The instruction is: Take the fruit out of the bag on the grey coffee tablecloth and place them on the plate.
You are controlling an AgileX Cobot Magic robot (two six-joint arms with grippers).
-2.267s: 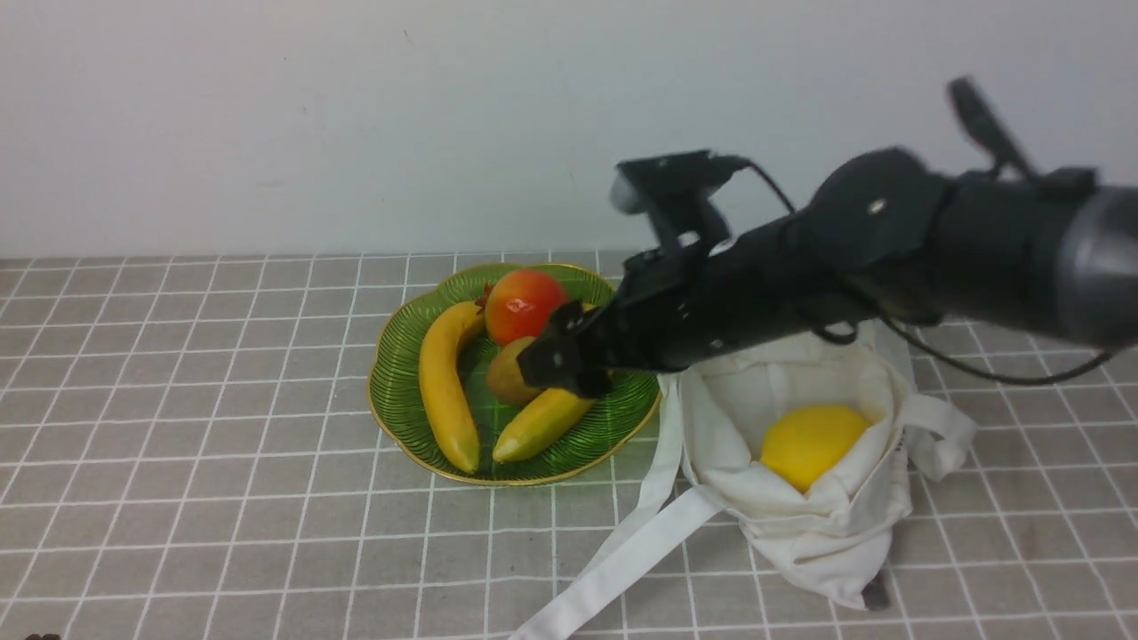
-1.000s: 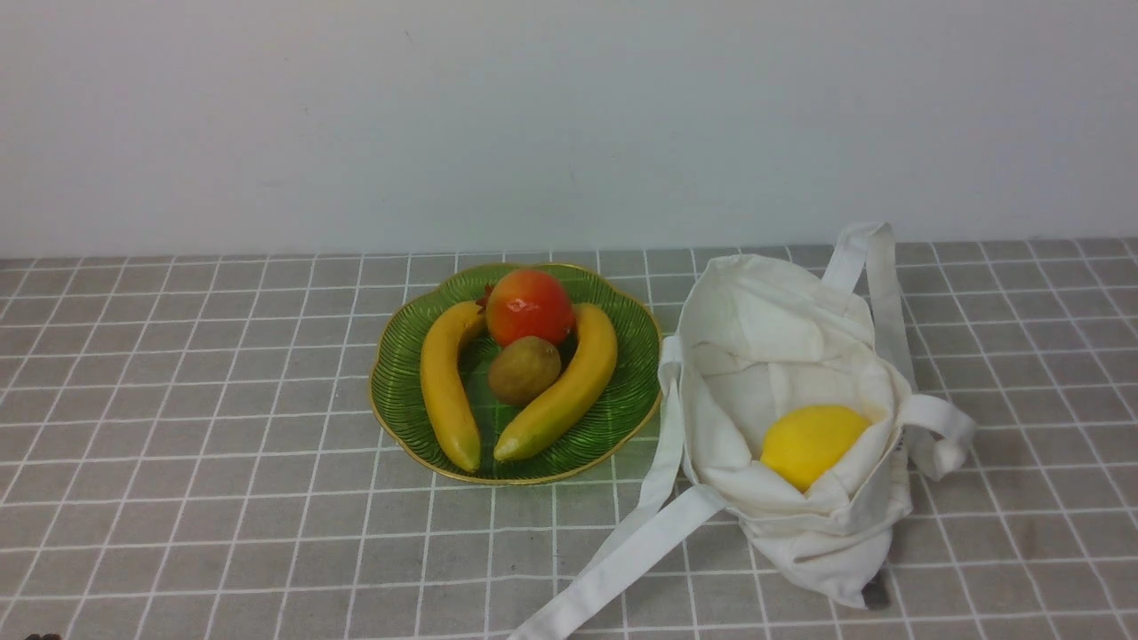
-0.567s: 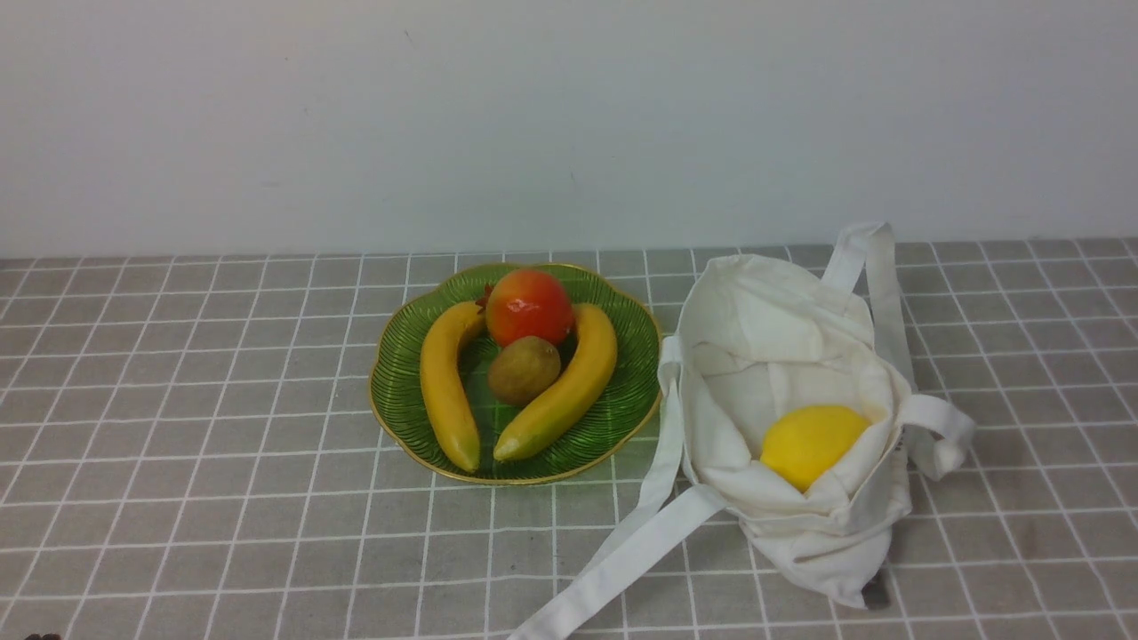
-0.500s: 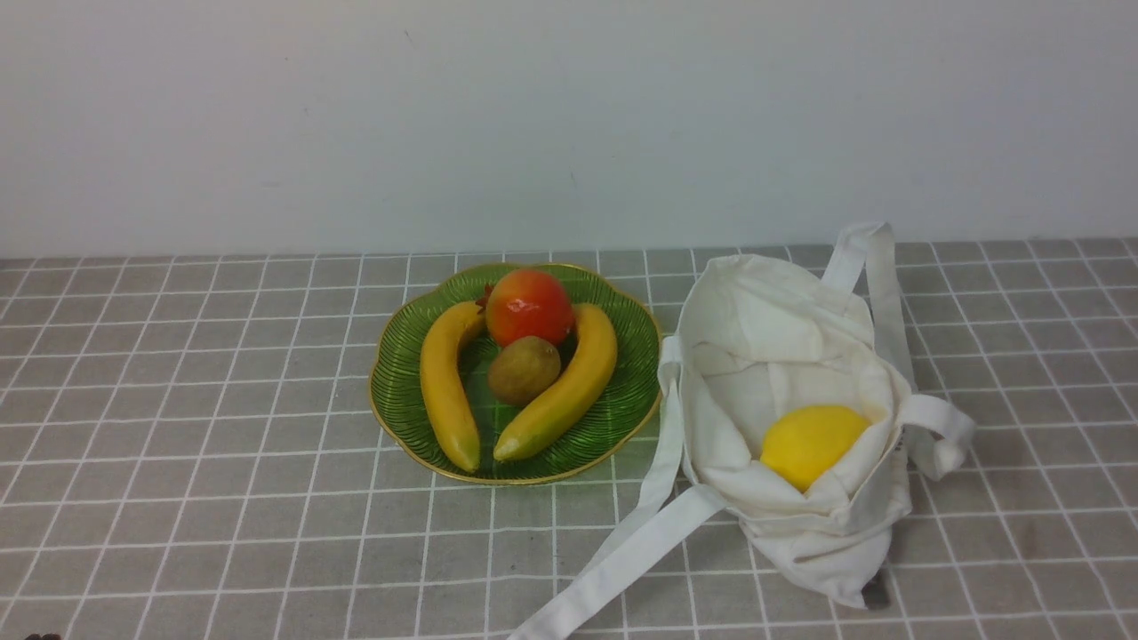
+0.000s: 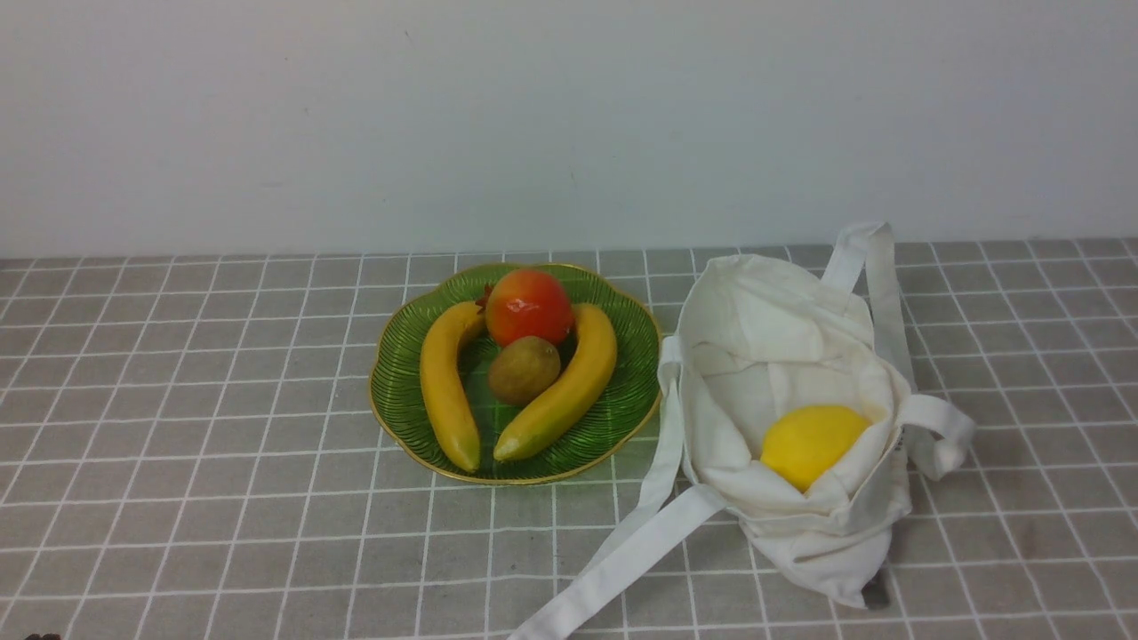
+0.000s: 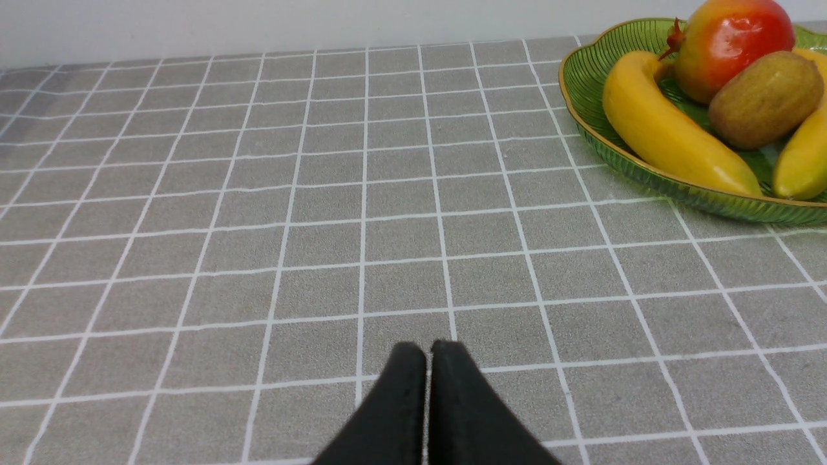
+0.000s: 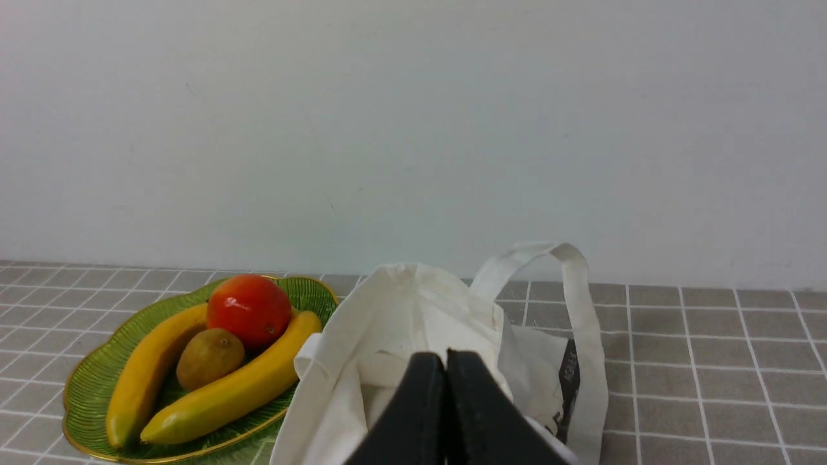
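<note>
The kiwi (image 5: 524, 370) is set on the plate (image 5: 400, 384), the lemon (image 5: 811, 444) is cradled in the bag (image 5: 765, 311); left gripper (image 6: 427, 352) and right gripper (image 7: 445, 361) are pressed together.

We see the grey coffee tablecloth (image 5: 222, 498) lying flat, its white grid unbroken. Two things rest directly on it: the plate (image 5: 400, 391) and, just beside it to the right, the bag (image 5: 765, 311), with one strap (image 5: 613, 560) trailing forward.

lemon (image 5: 813, 443) half sunk behind bag (image 5: 765, 311) fold, strap (image 5: 622, 560) cut off below
</note>
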